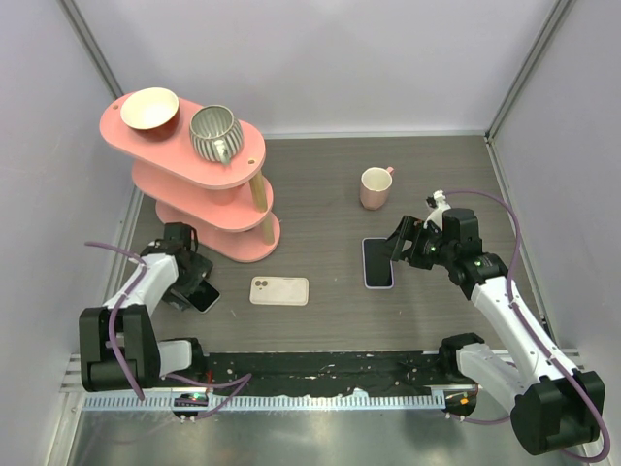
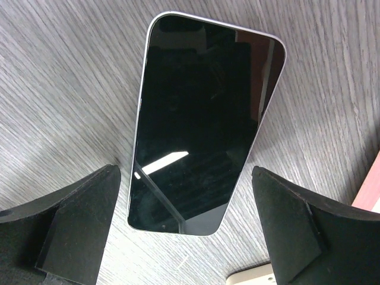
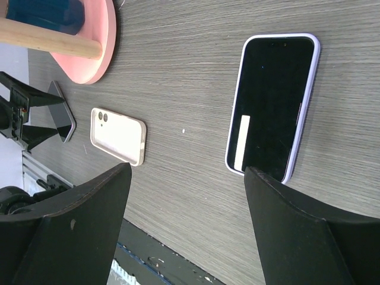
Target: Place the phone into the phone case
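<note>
Flanking phone (image 2: 202, 119) with my left gripper (image 2: 185, 196), jaws wide, empty | right gripper (image 3: 189, 178) spread beside lilac phone (image 3: 276, 101) | case (image 1: 279, 290) between.

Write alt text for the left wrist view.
A black-screened, light-rimmed smartphone lies face up on the grey wood-grain table, between the left arm's two black fingers, which stand wide open and apart from it. A corner of a cream phone case shows at the bottom edge.

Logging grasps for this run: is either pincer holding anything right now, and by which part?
Nothing is held. The left pincer stands open around the bare phone lying on the table; the right pincer is open beside the lilac-cased phone.
</note>
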You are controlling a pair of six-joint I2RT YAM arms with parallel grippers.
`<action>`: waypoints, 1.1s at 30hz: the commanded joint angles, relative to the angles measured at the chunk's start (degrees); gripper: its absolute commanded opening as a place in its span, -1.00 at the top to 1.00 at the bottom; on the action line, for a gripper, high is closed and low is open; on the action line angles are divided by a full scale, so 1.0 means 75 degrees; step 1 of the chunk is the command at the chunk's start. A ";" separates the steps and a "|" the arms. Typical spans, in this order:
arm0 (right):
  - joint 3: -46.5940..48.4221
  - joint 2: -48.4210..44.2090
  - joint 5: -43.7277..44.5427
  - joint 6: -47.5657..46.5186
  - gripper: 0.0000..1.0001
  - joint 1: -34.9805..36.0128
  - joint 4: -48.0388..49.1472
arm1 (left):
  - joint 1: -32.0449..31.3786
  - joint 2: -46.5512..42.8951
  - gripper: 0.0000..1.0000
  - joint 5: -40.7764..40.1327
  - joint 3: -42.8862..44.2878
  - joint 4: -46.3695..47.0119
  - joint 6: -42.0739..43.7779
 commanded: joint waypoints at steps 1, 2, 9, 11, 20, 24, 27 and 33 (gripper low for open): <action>0.0210 0.0006 -0.0328 -0.0014 -0.65 -0.0003 0.0313 | 0.0039 0.0061 -0.93 -0.0074 0.0095 0.0350 -0.0036; 0.0222 -0.0006 -0.0364 0.0009 -0.65 -0.0003 0.0301 | 0.0039 0.0061 -0.92 -0.0074 0.0071 0.0432 -0.0024; 0.0222 -0.0064 -0.0388 0.0033 -0.65 -0.0003 0.0336 | 0.0039 0.0459 -0.89 0.0149 -0.0140 0.0620 -0.0130; 0.0245 -0.0064 -0.0411 0.0033 -0.65 -0.0003 0.0336 | 0.0051 0.0506 -0.88 0.0126 -0.0151 0.0632 -0.0130; 0.0280 -0.0123 -0.0434 0.0068 -0.65 -0.0003 0.0301 | 0.0039 0.0541 -0.84 0.0337 -0.0398 0.0598 -0.0481; 0.0222 -0.0252 -0.0329 0.0138 -0.65 -0.0003 0.0289 | 0.0039 0.0226 -0.79 0.0173 -0.0409 0.0281 -0.0656; 0.0105 -0.0252 -0.0387 0.0197 -0.65 -0.0014 0.0371 | 0.0039 -0.0253 -0.74 0.0289 -0.0503 -0.0117 -0.1100; 0.0057 -0.0181 -0.0446 0.0256 -0.65 -0.0003 0.0489 | -0.0066 -0.1449 -0.90 0.0816 -0.0924 -0.0306 -0.1711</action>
